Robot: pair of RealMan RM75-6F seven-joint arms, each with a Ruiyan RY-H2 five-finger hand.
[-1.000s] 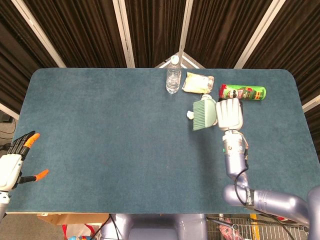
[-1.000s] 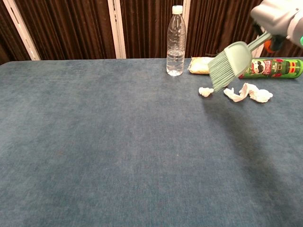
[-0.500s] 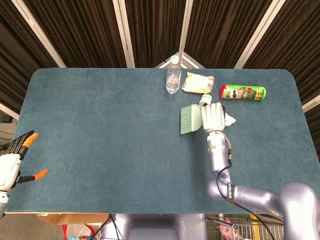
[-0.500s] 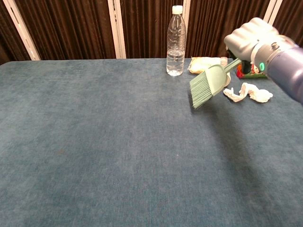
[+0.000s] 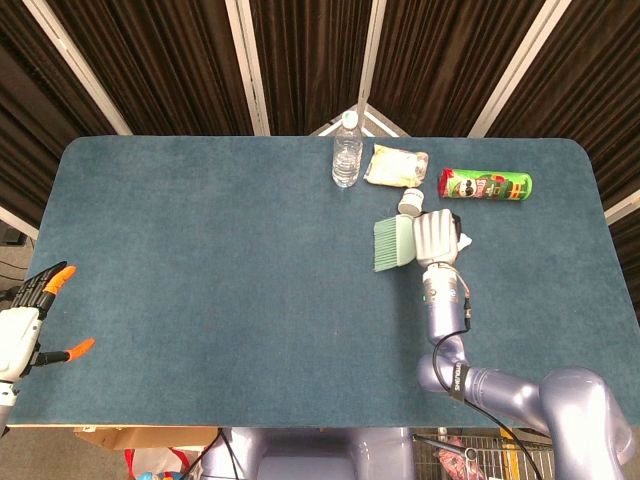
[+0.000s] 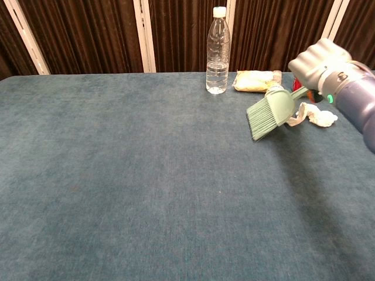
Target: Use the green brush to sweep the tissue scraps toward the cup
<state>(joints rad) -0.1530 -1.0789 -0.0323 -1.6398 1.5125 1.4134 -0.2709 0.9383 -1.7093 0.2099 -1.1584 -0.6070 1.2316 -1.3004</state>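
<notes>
My right hand (image 5: 437, 238) (image 6: 319, 64) grips the handle of the green brush (image 5: 392, 245) (image 6: 269, 114), bristles pointing left and down, just above the cloth. A crumpled tissue scrap (image 5: 463, 241) (image 6: 313, 113) lies right of the hand, partly hidden by it. Beyond the brush head, near the snack packet, sits a small white cup (image 5: 409, 201) (image 6: 273, 90). A green crisp can (image 5: 485, 185) lies on its side behind the hand. My left hand (image 5: 25, 325) hangs open off the table's near left corner.
A clear water bottle (image 5: 346, 150) (image 6: 218, 52) stands at the back centre. A yellow snack packet (image 5: 395, 165) (image 6: 255, 80) lies to its right. The blue cloth-covered table (image 5: 200, 250) stretches left and toward me.
The right hand swung the brush left, then came back a little to the right and lower. A small scrap seen left of the bristles a second ago no longer shows.
</notes>
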